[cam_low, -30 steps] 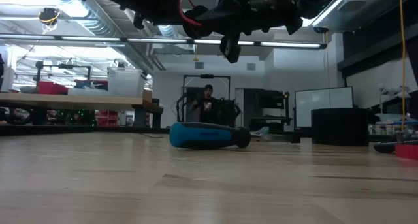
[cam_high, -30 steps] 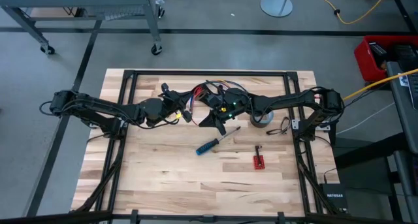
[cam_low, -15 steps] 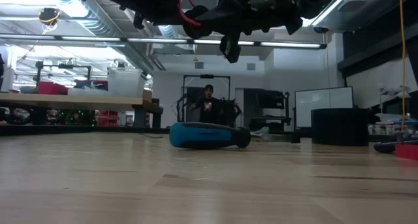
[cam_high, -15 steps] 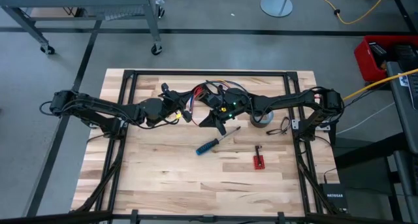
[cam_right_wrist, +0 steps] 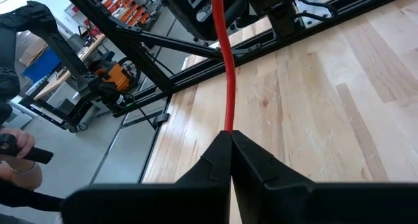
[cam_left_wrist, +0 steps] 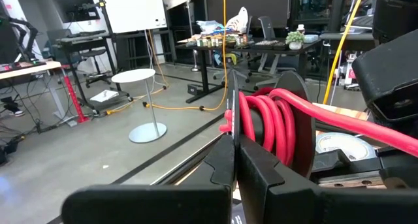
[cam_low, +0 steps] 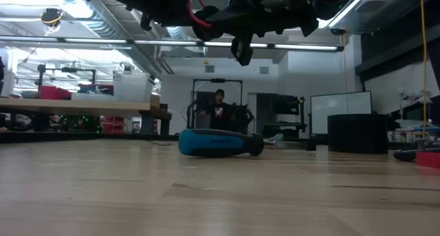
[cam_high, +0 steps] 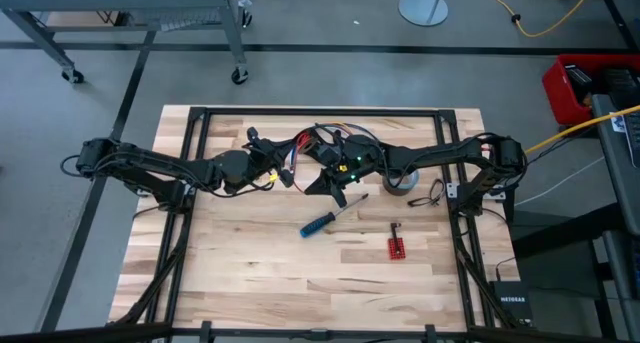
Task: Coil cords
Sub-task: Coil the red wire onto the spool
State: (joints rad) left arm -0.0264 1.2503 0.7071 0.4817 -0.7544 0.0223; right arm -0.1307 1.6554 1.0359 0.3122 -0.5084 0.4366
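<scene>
The red cord (cam_high: pixel 300 141) hangs in the air between my two grippers over the table's far middle. In the left wrist view it makes several loops (cam_left_wrist: pixel 268 123) just past my left gripper (cam_left_wrist: pixel 233 142), which is shut; a straight run leaves the loops (cam_left_wrist: pixel 353 123). My left gripper (cam_high: pixel 283 173) and my right gripper (cam_high: pixel 320 178) meet high above the wood. My right gripper (cam_right_wrist: pixel 228 134) is shut on a straight stretch of the red cord (cam_right_wrist: pixel 225 61). In the low view both arms and a bit of red cord (cam_low: pixel 199 17) show at the top. Dark wires show above the grippers (cam_high: pixel 345 133). My left gripper pinches the thin rim of the cord's black spool between its two shut fingers at a spot (cam_left_wrist: pixel 226 126) right beside the loops. The loops stand clear of the table, past the fingertips. My right gripper pinches the red cord (cam_right_wrist: pixel 227 123) between its two fingers. From there the cord runs straight and taut toward the left arm, clear of the table.
A blue-handled screwdriver (cam_high: pixel 322 221) lies under the grippers, also in the low view (cam_low: pixel 214 143). A grey tape roll (cam_high: pixel 400 183), a dark wire loop (cam_high: pixel 432 195) and a small red part (cam_high: pixel 397 247) lie to the right. A person (cam_low: pixel 218 106) stands in the room behind.
</scene>
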